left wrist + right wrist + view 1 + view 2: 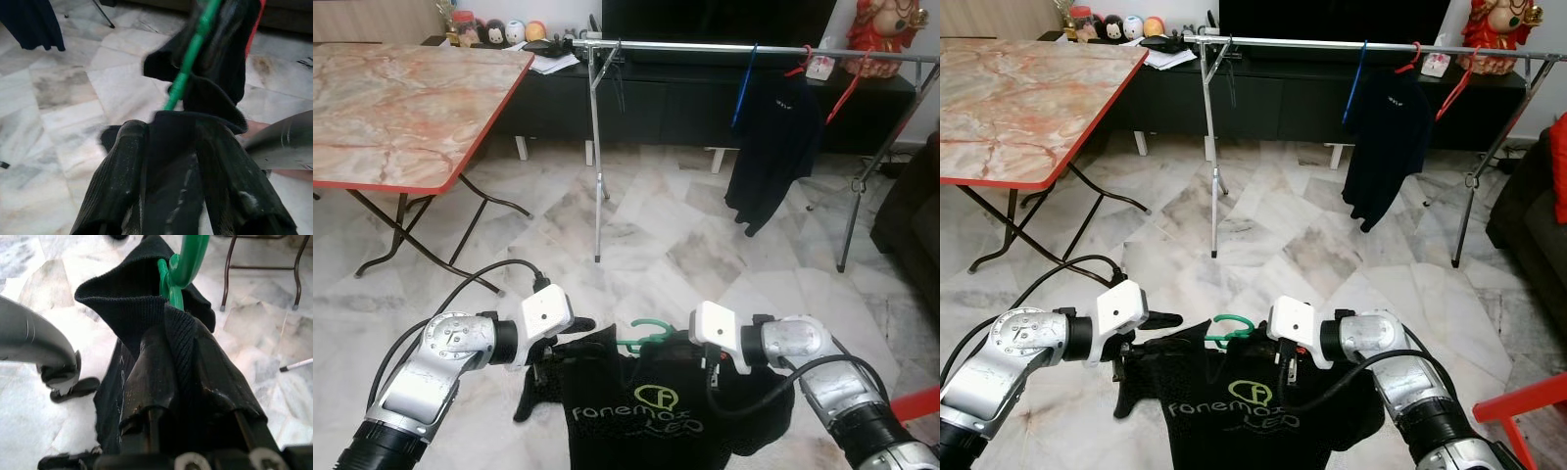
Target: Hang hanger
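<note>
Clearly mid-task: carried but not yet hung. Green hanger (644, 336) held low in the centre of the frame, its hook poking up between the two arms, with a black T-shirt (641, 411) draped on it and spilling toward the bottom edge. Left end effector (551, 345) at lower left, closed narrow on the shirt's shoulder; black cloth pinched between the fingers (120, 186) in the left wrist view, the green hanger arm running away above them. Right end effector (707, 357) at lower centre-right, likewise clamped narrow on the opposite shoulder fabric, ribbed collar folded over the fingers (151, 377) and the green hook just beyond.

Still to do, by the look of it: closing the stretch of marble floor (646, 245) to the metal clothes rail (705, 46) across the upper frame, lifting the hook and setting it over the bar. Already on that rail at upper right: a dark garment (773, 147) and a red hanger (847, 88). Folding counter (401, 108) at upper left, not involved.

Shirt black, soft and sagging, printed with a green-and-white logo reading roughly "fonemax" on the chest; hanger thin green plastic, mostly swallowed by the cloth.
</note>
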